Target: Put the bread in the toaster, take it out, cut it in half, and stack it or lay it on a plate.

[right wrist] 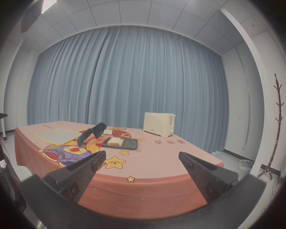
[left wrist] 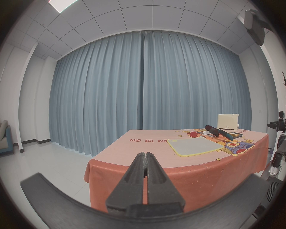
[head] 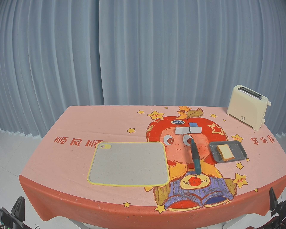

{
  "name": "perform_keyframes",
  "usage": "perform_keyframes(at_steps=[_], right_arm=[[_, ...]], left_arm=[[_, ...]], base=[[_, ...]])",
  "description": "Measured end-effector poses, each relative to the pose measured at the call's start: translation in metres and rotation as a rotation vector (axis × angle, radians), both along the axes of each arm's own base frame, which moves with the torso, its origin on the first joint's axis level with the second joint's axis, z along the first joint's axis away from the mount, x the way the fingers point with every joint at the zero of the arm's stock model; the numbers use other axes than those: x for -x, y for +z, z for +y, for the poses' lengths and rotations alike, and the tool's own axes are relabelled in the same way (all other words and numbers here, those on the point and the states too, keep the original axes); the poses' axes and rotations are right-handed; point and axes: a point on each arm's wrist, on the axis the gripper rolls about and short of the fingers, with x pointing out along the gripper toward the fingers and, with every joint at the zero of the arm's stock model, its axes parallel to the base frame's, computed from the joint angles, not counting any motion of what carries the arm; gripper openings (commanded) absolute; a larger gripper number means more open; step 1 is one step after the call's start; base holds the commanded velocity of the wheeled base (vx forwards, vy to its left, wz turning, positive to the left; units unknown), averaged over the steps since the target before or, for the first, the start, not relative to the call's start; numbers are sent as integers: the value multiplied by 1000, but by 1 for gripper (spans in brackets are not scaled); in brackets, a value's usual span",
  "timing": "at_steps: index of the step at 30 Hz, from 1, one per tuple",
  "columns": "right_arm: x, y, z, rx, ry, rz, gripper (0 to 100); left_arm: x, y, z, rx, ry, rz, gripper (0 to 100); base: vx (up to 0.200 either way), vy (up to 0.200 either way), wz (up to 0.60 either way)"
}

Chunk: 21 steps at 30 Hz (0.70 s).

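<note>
Pleated grey-blue curtain [head: 143, 50] at 12 o'clock, spanning the full wall. White tiled floor [left wrist: 53, 161], panel ceiling [left wrist: 143, 15] (one lit panel [left wrist: 61, 3]). Bare coat stand [right wrist: 275, 125] toward 2 o'clock; sofa [left wrist: 3, 137] edge toward 10.

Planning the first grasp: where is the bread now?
In the head view, the bread lies in the grey tray on the table's right, beside the knife.

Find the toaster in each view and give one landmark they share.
Head view: toaster at the table's far right corner.
Left wrist view: toaster behind the knife, across the table.
Right wrist view: toaster beyond the tray of bread.
Shared landmark: yellow-rimmed cutting board.
</note>
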Motion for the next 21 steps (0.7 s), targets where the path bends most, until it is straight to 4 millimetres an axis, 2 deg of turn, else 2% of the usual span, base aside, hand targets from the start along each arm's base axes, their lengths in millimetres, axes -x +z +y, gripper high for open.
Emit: perform_keyframes(at_steps=[14, 21], right_arm=[[6, 0, 2, -11, 81, -63, 100], [5, -2, 4, -41, 176, -73, 100]], left_arm=[[0, 0, 0, 0, 0, 0, 0], [0, 0, 0, 0, 0, 0, 0]], base=[[0, 0, 0], [0, 0, 0]])
